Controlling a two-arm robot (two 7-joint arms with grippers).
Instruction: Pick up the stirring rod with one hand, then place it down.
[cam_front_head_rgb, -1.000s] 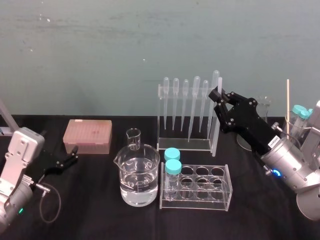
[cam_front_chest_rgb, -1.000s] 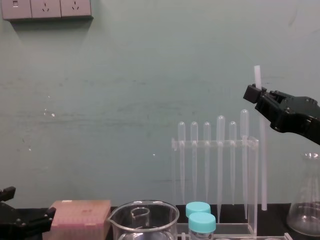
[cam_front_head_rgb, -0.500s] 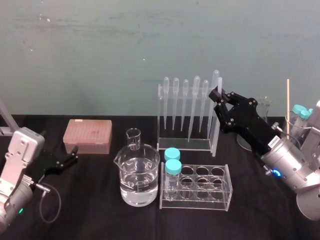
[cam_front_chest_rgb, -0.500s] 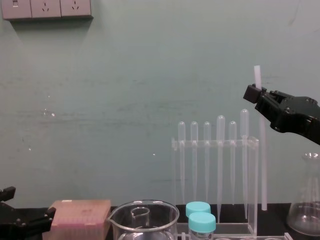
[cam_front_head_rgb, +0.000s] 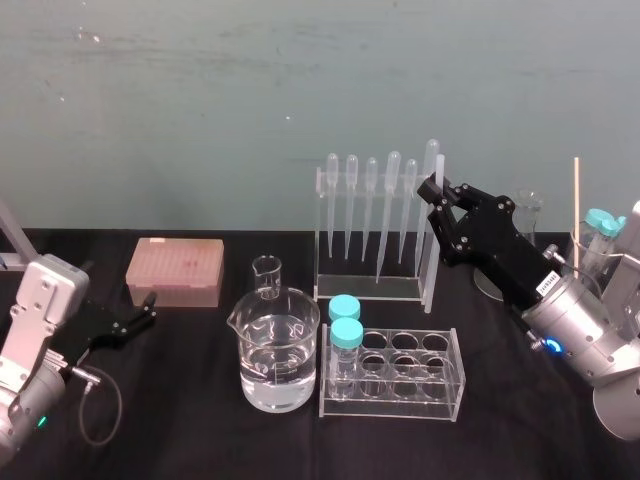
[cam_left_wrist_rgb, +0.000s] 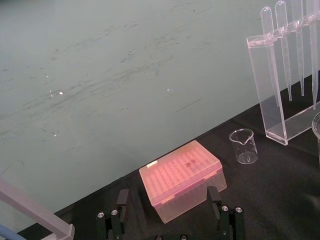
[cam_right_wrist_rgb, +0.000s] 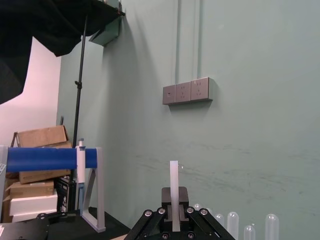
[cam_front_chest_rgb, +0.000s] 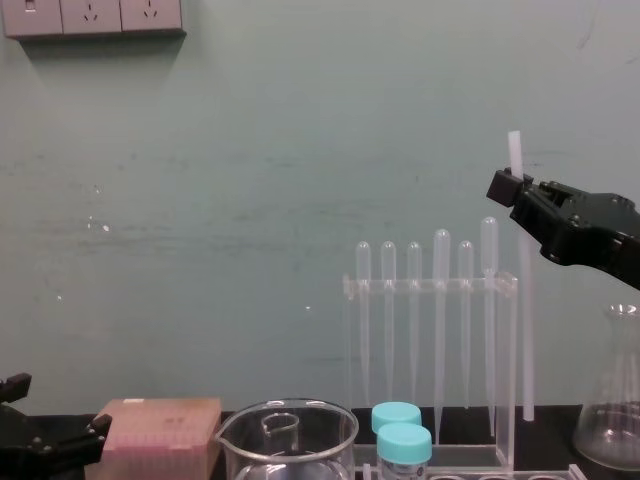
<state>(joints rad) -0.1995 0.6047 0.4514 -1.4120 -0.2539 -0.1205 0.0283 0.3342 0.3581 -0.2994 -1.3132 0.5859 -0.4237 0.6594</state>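
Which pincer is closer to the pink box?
Left. The left pincer is open beside the pink box; the right pincer is far across the table, gripping the stirring rod.

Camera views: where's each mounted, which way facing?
Head: high, looking down at the table; left gripper parked, right gripper shut on the stirring rod.
Chest: low, looking across; right gripper at right.
Left wrist: over open left gripper, facing pink tip box.
Right wrist: along the rod, facing the wall.
Head and chest share the pipette rack.

Pipette rack (cam_front_head_rgb: 368, 290) stands behind the tube rack (cam_front_head_rgb: 392, 408), beaker (cam_front_head_rgb: 275, 350) to its left.
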